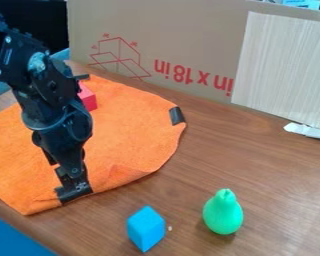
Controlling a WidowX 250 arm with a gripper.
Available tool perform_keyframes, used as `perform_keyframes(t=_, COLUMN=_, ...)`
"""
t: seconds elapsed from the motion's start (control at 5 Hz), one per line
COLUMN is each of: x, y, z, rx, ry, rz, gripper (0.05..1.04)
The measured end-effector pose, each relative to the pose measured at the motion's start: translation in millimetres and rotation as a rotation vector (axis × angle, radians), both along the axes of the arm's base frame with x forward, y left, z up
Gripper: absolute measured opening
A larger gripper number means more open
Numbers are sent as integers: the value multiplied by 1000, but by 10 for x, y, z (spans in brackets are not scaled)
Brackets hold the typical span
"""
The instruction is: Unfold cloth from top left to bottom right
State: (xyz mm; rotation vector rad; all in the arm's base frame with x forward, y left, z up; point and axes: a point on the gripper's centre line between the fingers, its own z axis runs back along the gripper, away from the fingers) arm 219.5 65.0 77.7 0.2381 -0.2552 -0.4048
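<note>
At the near edge of the cloth (132,130), mostly spread on the worktop (269,150), is the hand (74,189); open or clamped, I can't tell. Unfolding looks nearly done; next, probably free any held edge and lift clear.

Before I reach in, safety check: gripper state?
Gripper: down at the near edge of the orange cloth; open, closed or gripping can't be told.

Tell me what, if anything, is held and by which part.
Whether anything is held cannot be told: the gripper is at the black patch on the near edge of the orange cloth, but no grip is clear.
</note>
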Motion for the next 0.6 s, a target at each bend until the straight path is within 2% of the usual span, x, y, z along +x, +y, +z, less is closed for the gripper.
perform_keyframes(t=0.2, x=-29, y=-17, z=-1, rx=-14, ry=21, rz=8, gripper=1007)
perform_keyframes(t=0.4, x=49, y=71, z=187, rx=-57, ry=24, rz=34, gripper=1004)
perform_keyframes(t=0.6, x=178, y=486, z=558, rx=-100, ry=-9, rz=198, gripper=999)
